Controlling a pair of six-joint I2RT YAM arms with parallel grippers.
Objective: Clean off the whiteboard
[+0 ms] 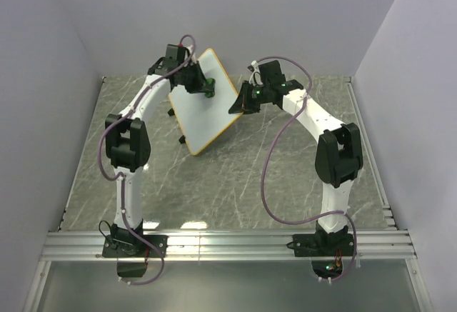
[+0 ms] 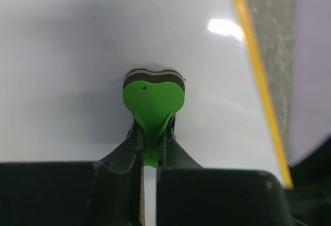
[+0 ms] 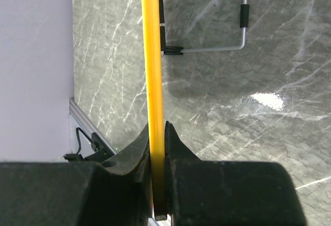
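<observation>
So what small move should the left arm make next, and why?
Probably draw the left pincer back so the green eraser comes off the whiteboard. The eraser is pressed on the white face, no writing shows on the part of the board in view, and the right pincer clamps the board's yellow edge.

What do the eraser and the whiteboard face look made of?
Eraser: soft green foam or rubber with a dark felt-like layer; it is pinched out of shape in the left gripper. Whiteboard: smooth, glossy coated face, showing lamp glare; yellow-orange frame, material unclear.
</observation>
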